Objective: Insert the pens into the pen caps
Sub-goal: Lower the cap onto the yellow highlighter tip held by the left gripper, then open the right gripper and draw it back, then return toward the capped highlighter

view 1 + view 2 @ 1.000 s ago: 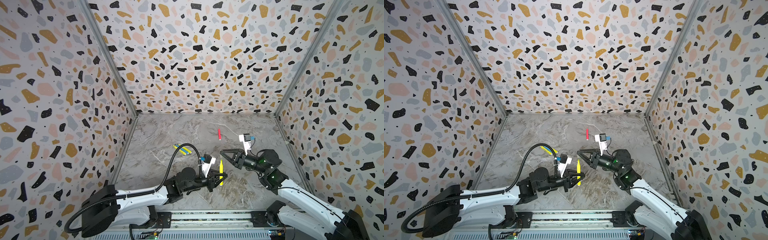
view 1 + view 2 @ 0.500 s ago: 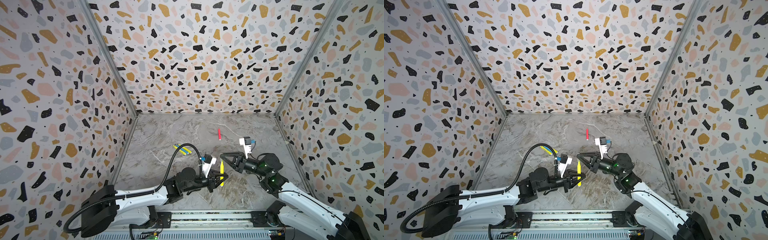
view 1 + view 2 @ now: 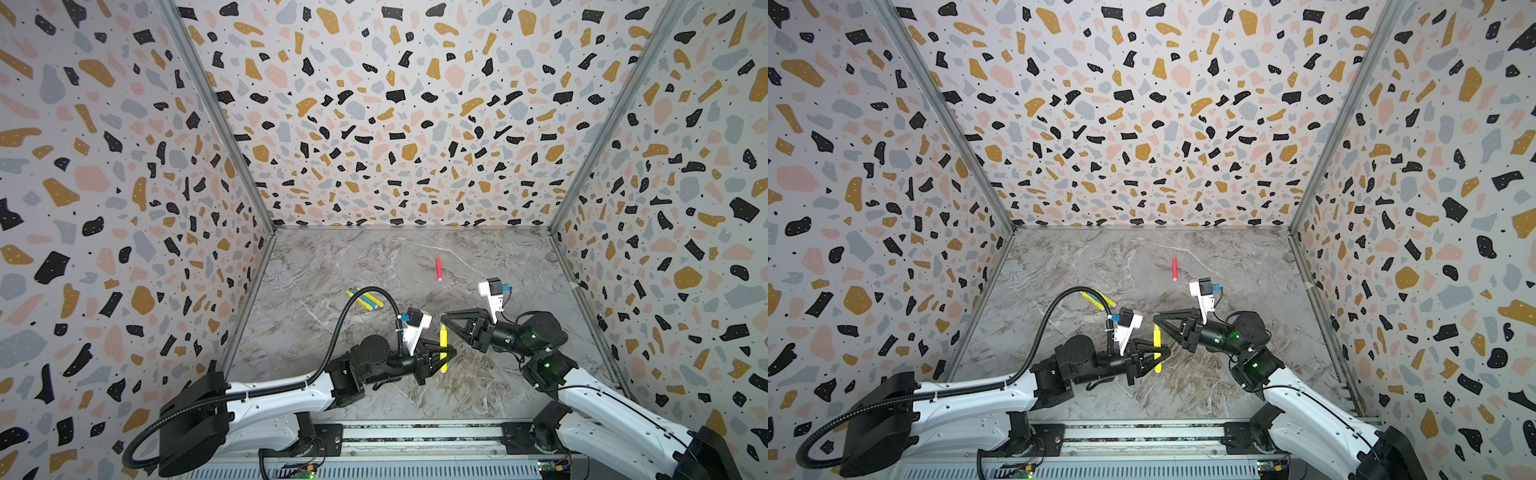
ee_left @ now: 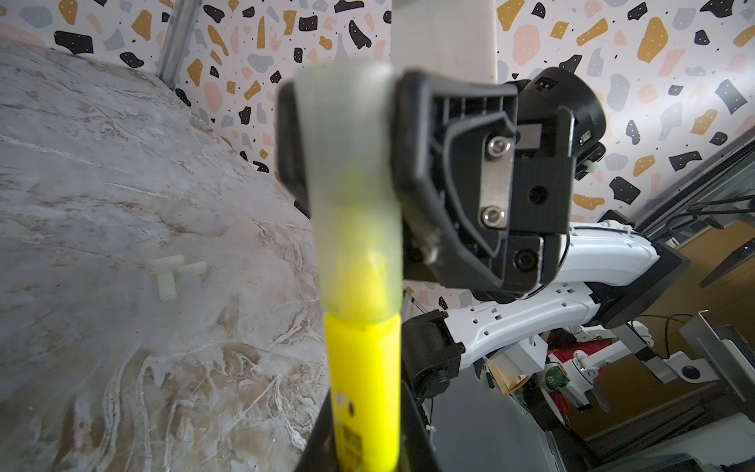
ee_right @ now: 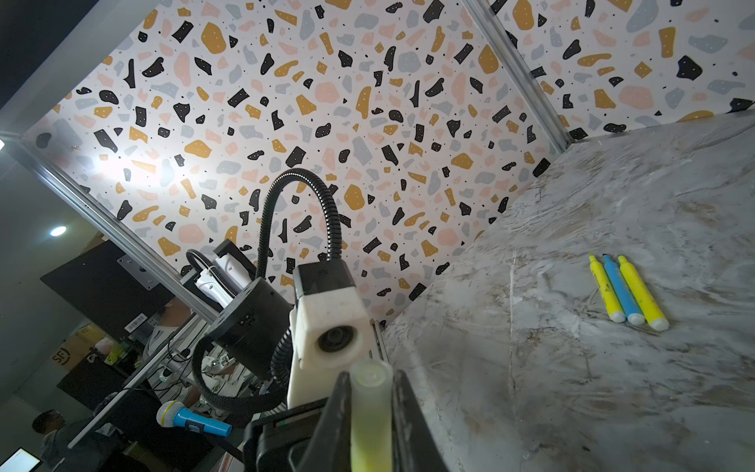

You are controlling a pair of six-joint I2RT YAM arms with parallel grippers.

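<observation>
My left gripper (image 3: pixel 445 354) (image 4: pixel 365 412) is shut on the lower part of a yellow pen (image 3: pixel 443 347) (image 3: pixel 1157 349) (image 4: pixel 363 367), held well above the table near the front middle. A translucent pen cap (image 4: pixel 355 196) (image 5: pixel 369 404) sits over the pen's far end. My right gripper (image 3: pixel 444 321) (image 5: pixel 369 380) is shut on that cap and is a little higher than the left gripper. Two yellow pens and a blue pen (image 3: pixel 365 300) (image 5: pixel 627 292) lie side by side at mid left. Farther back lies a pink-red pen (image 3: pixel 438 269) (image 3: pixel 1174 269).
Loose translucent caps (image 4: pixel 171 271) lie in a small cluster on the marble table (image 3: pixel 374 257). Terrazzo-patterned walls (image 3: pixel 395 124) close the table on the left, back and right. A black cable (image 3: pixel 357 299) arches over the left arm.
The right gripper has moved with the cap toward the left gripper, and the cap now sits over the yellow pen's end. The left arm has stayed still.
</observation>
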